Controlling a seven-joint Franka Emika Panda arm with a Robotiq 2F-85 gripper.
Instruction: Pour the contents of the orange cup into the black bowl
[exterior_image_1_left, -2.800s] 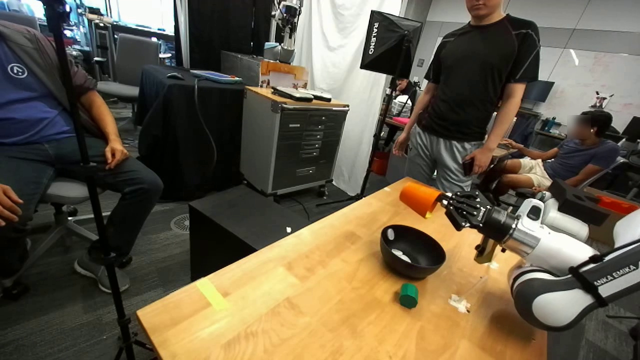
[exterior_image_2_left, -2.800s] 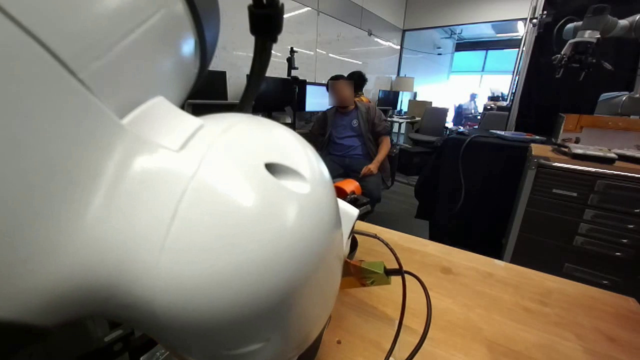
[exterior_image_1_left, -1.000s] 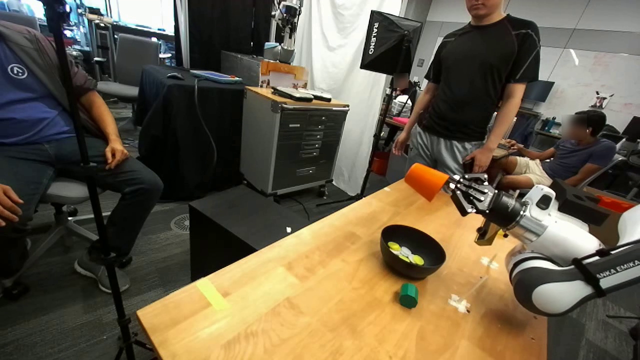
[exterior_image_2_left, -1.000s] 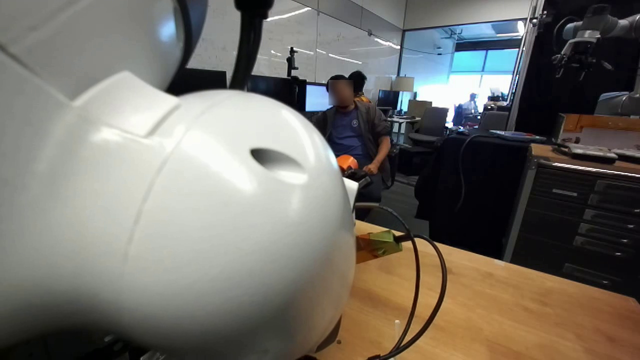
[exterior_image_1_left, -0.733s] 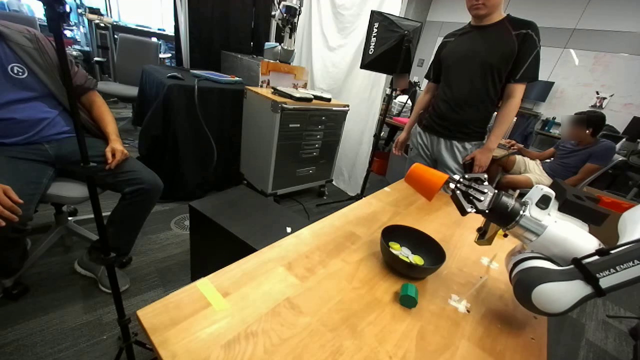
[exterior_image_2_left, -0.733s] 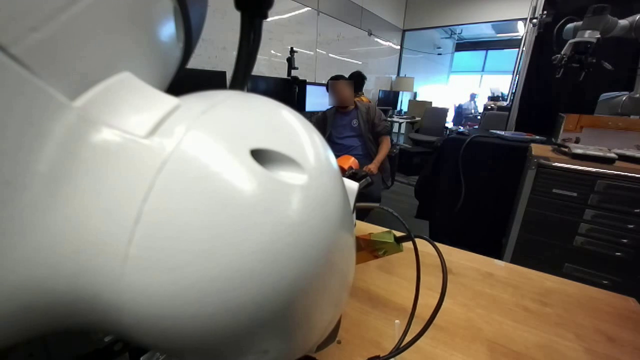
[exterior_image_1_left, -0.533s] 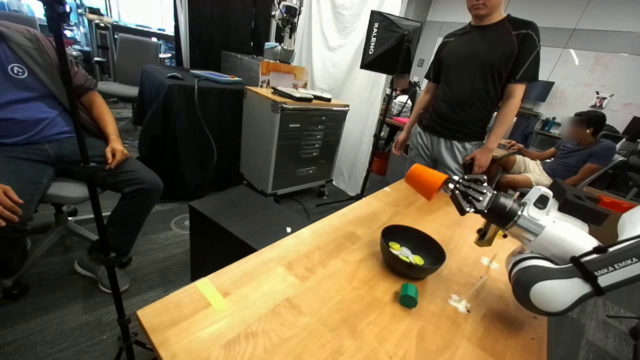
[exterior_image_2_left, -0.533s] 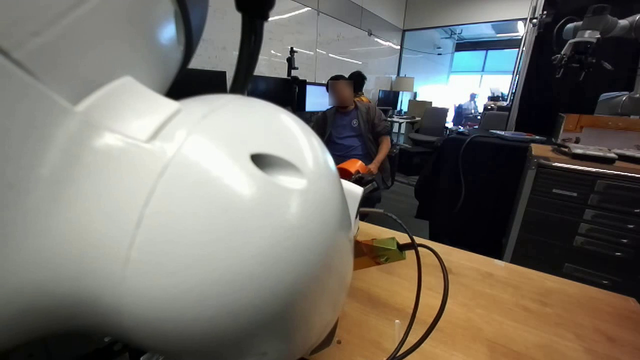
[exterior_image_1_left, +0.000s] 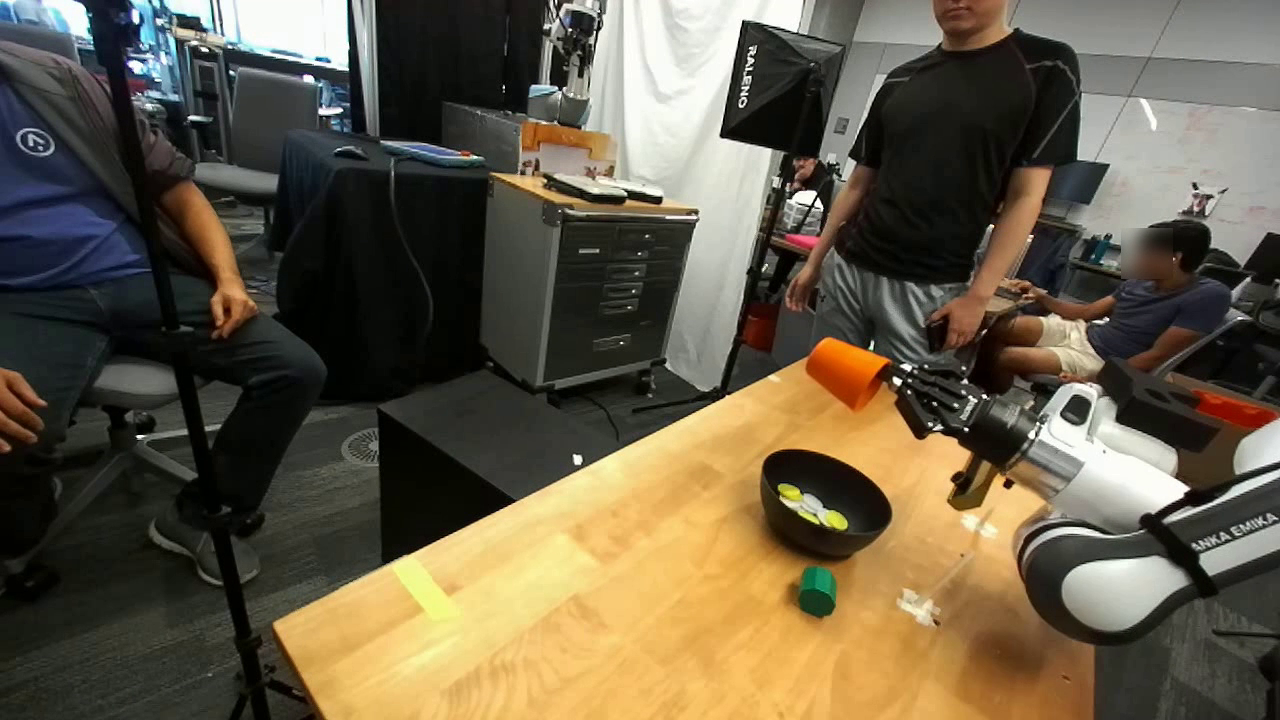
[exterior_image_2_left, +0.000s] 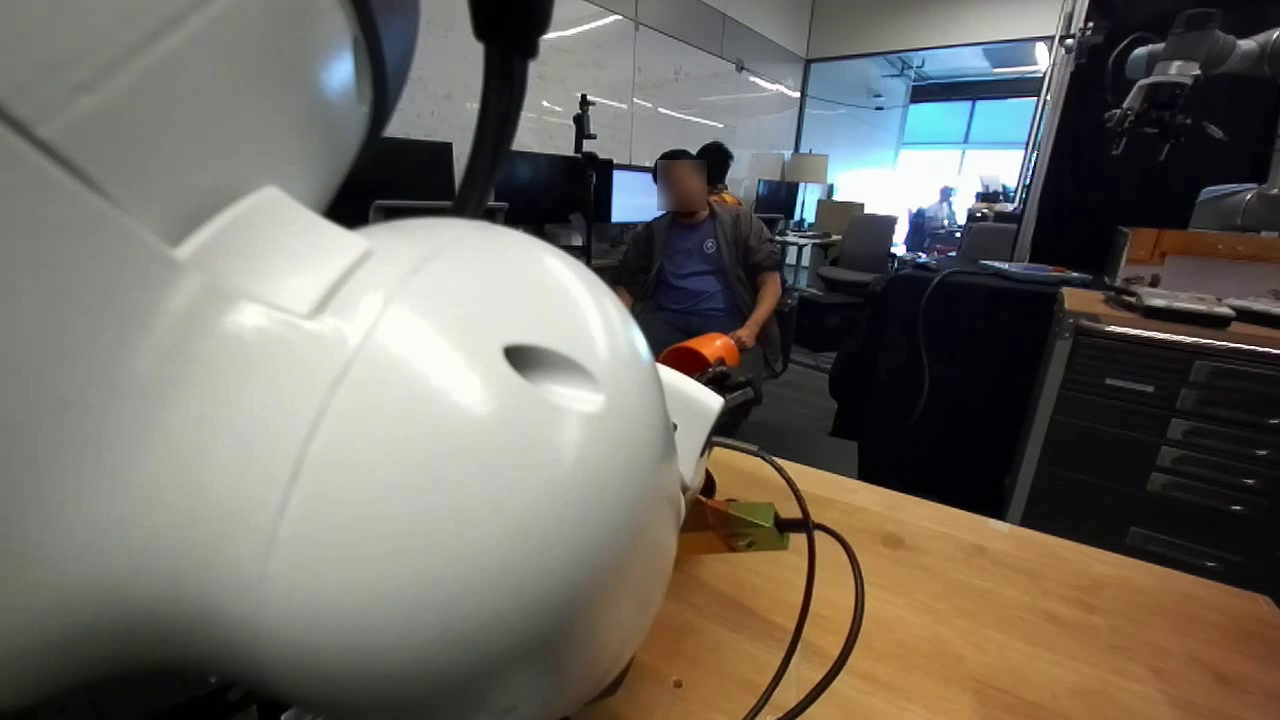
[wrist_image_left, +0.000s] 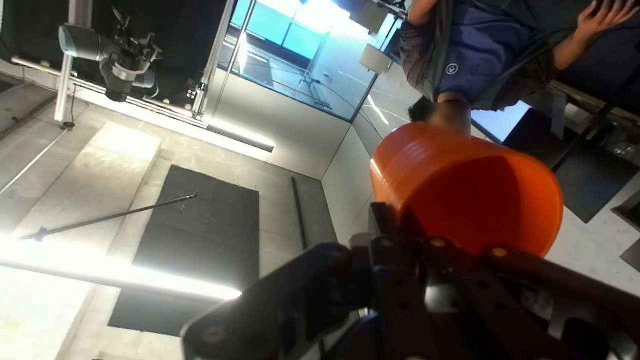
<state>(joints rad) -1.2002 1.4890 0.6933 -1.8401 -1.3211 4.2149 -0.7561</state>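
Note:
My gripper (exterior_image_1_left: 890, 376) is shut on the rim side of the orange cup (exterior_image_1_left: 842, 372) and holds it above the table, beyond the black bowl in that exterior view. The cup is tipped on its side with its mouth angled downward. In the wrist view the fingers (wrist_image_left: 400, 222) pinch the cup wall, and the orange cup (wrist_image_left: 440, 150) shows a bare inside as far as visible. The black bowl (exterior_image_1_left: 835, 540) stands on the table with several yellow and white discs (exterior_image_1_left: 812, 507) in it. In an exterior view the arm hides most of the gripper; the cup (exterior_image_2_left: 708, 352) shows past it.
A small green block (exterior_image_1_left: 817, 591) lies on the wooden table (exterior_image_1_left: 600, 590) close to the bowl. Tape patches (exterior_image_1_left: 918, 606) and a thin rod are near the arm. A person (exterior_image_1_left: 960, 170) stands behind the table. Cables (exterior_image_2_left: 855, 600) loop from the wrist mount.
Since 2.8 s ago, yellow discs have come to lie in the bowl, and the cup was raised and tipped further. In the last half second the cup has lowered slightly and turned back a little.

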